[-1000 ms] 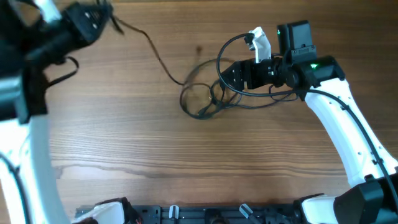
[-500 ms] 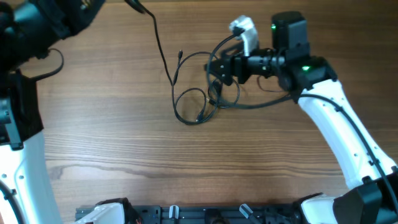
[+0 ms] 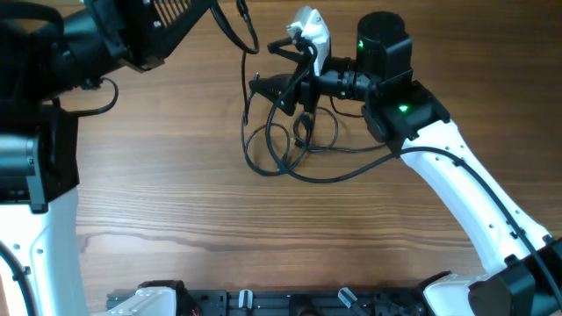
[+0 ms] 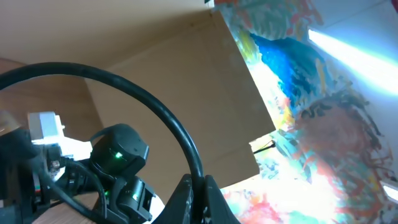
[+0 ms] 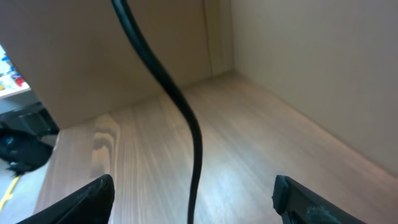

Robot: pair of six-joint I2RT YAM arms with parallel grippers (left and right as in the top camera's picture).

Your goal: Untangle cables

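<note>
Black cable sits in loose, overlapping loops on your wooden table, toward the top middle of the overhead view, with strands rising to both arms. Where the loops cross, you cannot tell which strand lies on top.

Your left gripper is cut off by the top edge overhead. Only its wrist camera shows the fingers pinched together on one strand, which arcs away across the frame.

Your right gripper points left above the tangle, and overhead its fingers merge with the dark cable. Its wrist camera is clearer: the two fingertips stand wide apart, with a strand running down between them and touching neither. A white block sits just above that gripper's fingers; it is part of the gripper itself.

The tangle lies just above the middle of the overhead frame. The right wrist view shows wood running up to a cardboard wall. Bare wood spreads wide in front and to the left of the loops. A bright painted sheet appears only in the left wrist view.
</note>
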